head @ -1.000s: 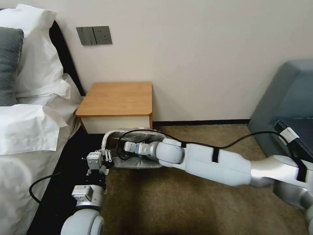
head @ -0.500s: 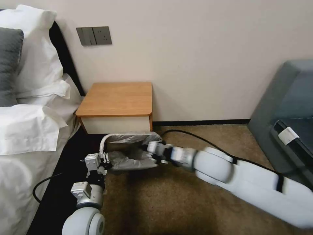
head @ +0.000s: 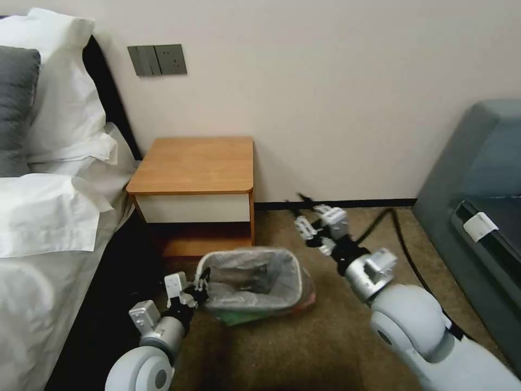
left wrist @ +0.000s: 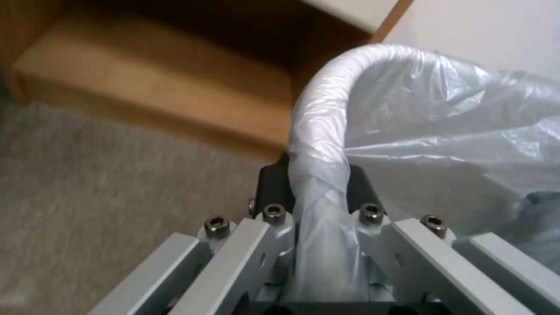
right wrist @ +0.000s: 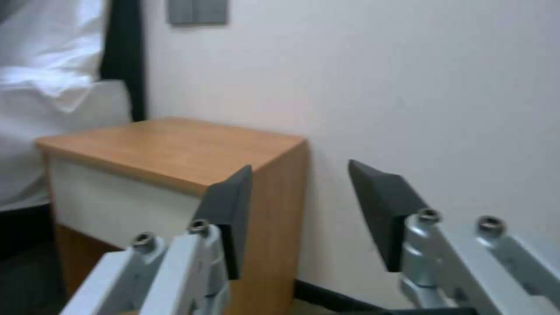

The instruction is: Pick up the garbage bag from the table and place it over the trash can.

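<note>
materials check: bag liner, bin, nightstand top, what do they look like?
Garbage bag: thin translucent grey plastic film, crinkled and glossy, wrapped over the rim inside the shut left pincer. Trash can: looks like smooth cream moulded plastic with a rolled rim. Table: orange-brown matte top with faint grain, wood or laminate, can't tell which.

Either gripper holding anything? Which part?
Left gripper is shut on the bag-covered rim of the trash can, at its left side. Right gripper is open, empty.
</note>
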Controlling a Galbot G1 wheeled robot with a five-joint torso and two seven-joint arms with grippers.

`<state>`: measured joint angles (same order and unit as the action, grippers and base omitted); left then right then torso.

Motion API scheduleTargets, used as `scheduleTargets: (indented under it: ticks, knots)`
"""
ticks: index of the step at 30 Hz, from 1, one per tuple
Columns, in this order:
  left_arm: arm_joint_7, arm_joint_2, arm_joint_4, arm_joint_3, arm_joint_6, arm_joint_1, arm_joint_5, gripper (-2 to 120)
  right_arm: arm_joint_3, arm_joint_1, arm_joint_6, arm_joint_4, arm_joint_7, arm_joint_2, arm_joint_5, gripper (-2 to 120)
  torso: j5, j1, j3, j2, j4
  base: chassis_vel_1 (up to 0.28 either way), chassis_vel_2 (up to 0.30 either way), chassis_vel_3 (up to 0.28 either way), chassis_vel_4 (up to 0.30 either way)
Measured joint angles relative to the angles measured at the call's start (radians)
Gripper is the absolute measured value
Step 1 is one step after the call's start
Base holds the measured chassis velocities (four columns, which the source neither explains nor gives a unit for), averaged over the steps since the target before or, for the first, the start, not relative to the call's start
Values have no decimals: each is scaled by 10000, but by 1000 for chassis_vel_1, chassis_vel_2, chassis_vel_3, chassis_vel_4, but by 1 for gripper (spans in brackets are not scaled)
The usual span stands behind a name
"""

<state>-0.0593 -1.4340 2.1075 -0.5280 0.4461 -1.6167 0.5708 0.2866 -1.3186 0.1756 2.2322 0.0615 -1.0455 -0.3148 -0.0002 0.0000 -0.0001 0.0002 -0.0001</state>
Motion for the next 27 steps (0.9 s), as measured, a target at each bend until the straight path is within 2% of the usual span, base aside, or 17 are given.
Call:
scheduleTargets:
  ticks: [2,3,6,7,9,11,13,15,22,23,25,27]
  knots:
    - [-1,65,-264,51,109,32,-101,7,319,-317,-136,2,-111,-236,75,57,2,0,0,0,2,0,0,0,0]
    - [-1,65,-264,51,109,32,-101,7,319,-317,-136,2,-111,-236,75,57,2,0,0,0,2,0,0,0,0]
    - [-85,82,-518,168,153,113,-98,7,401,-440,-152,103,-191,-455,177,72,2,0,0,0,2,0,0,0,0]
    - [-85,82,-518,168,153,113,-98,7,401,-440,-152,103,-191,-455,177,72,2,0,0,0,2,0,0,0,0]
    - [-150,5,-642,317,234,97,-110,7,377,-557,-198,251,-308,-671,478,84,2,0,1,-1,2,0,0,0,0]
    - [-149,-18,-684,356,205,80,-166,7,362,-635,-215,344,-371,-730,558,85,1,0,0,0,2,0,0,0,0]
    - [-123,-99,-806,455,49,25,-340,7,261,-841,-227,551,-488,-844,666,97,1,0,0,-1,2,0,0,0,0]
    - [-134,-143,-830,485,23,19,-366,7,244,-886,-255,550,-525,-861,723,99,2,0,0,-1,3,0,0,0,0]
    - [-143,-337,-856,525,-233,-62,-649,33,244,-1071,-420,482,-650,-899,886,100,1,-1,1,0,2,0,0,0,0]
    - [-143,-337,-856,525,-233,-62,-649,33,244,-1071,-420,482,-650,-899,886,100,1,-1,1,0,2,0,0,0,0]
    - [-142,-336,-783,488,-366,-101,-717,46,133,-1090,-435,460,-694,-950,949,100,1,0,1,0,1,0,0,0,0]
    - [-141,-333,-724,448,-394,-124,-719,50,64,-1094,-444,433,-709,-993,997,100,2,0,1,0,1,0,0,0,0]
